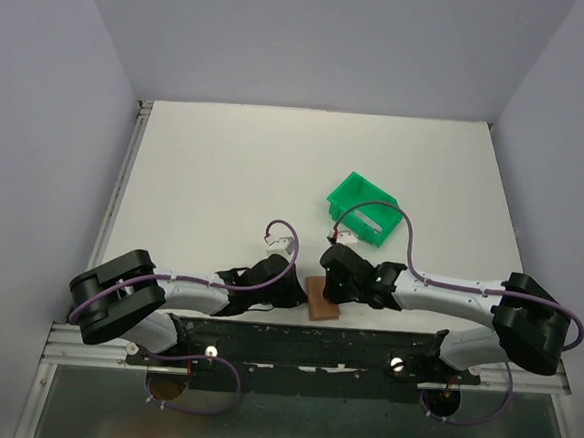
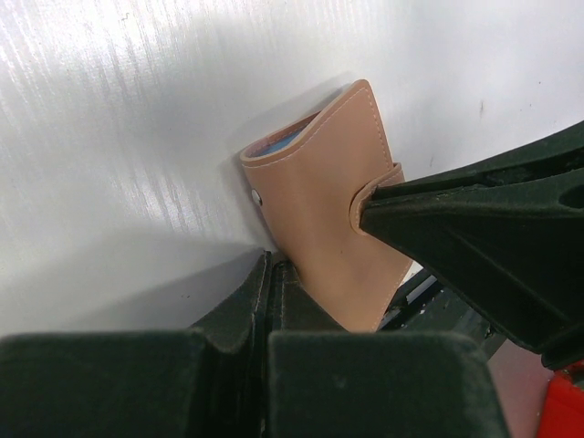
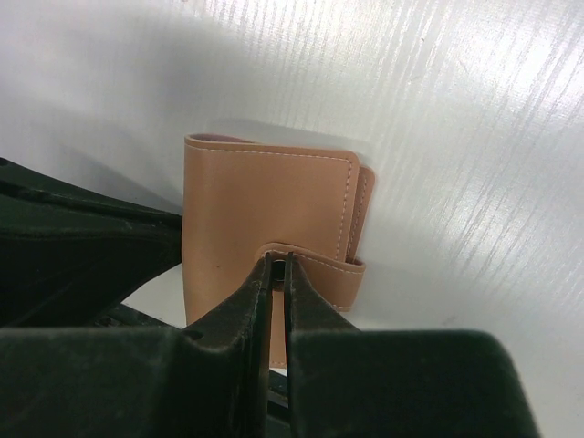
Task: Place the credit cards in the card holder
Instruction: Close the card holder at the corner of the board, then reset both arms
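The card holder (image 1: 321, 299) is lying folded shut at the table's (image 1: 225, 174) near edge, wedged between the two grippers. The left gripper (image 2: 270, 266) is sitting clenched and empty, its tips touching the holder's side. The right gripper (image 3: 279, 260) is resting its tips on the snap tab (image 3: 315, 274) with its jaws almost together; I cannot tell whether it is pinching the tab. A pale blue credit card (image 2: 285, 142) is peeking from the holder's open end. A green bin (image 1: 363, 206) is standing well apart, farther back and to the right.

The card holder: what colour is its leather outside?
The card holder is plain tan-brown, without any pattern. The right wrist view shows it best.
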Action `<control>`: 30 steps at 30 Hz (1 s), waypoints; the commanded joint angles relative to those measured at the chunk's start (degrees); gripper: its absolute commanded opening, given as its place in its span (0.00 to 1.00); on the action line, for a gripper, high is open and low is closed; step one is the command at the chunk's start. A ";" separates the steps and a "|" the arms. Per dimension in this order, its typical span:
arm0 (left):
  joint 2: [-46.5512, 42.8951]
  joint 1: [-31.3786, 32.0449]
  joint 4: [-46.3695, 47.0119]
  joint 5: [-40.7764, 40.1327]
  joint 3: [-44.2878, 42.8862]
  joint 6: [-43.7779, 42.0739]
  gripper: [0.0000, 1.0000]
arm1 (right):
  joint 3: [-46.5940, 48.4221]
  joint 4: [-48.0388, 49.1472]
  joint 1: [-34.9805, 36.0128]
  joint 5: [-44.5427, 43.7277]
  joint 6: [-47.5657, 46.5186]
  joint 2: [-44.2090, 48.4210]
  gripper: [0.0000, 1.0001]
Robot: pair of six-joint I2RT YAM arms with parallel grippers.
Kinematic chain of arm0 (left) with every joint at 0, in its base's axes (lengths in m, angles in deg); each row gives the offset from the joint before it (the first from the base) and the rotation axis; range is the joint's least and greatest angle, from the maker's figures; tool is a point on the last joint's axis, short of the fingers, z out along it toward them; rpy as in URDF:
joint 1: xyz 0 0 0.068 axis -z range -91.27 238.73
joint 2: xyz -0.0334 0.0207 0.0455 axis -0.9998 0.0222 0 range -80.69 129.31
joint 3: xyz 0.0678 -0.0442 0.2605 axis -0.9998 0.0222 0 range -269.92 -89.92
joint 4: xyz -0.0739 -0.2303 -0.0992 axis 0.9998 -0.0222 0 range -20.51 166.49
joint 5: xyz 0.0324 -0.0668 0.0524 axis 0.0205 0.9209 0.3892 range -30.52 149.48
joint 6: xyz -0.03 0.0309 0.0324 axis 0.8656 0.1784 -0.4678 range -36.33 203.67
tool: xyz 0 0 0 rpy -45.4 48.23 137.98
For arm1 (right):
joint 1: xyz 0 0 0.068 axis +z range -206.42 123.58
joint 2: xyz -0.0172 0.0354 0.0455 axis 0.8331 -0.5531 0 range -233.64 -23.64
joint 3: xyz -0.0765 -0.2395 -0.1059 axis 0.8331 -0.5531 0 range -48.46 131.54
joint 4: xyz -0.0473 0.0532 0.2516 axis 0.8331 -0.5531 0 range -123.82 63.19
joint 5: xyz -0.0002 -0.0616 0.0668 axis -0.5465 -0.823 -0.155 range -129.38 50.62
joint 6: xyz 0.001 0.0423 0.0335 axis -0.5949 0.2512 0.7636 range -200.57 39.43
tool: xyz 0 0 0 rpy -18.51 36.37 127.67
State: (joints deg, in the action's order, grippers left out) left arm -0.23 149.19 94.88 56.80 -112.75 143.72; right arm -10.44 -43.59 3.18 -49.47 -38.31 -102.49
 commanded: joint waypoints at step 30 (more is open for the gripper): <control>-19.54 0.27 -26.11 -10.58 -4.15 -3.27 0.12 | -2.51 -13.36 2.54 -7.32 0.01 30.85 0.65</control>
State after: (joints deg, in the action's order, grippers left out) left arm -12.53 149.24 80.06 52.87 -115.59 141.78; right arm -11.32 -49.95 5.14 -57.64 -39.45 -75.80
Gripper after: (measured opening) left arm 0.034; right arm 0.617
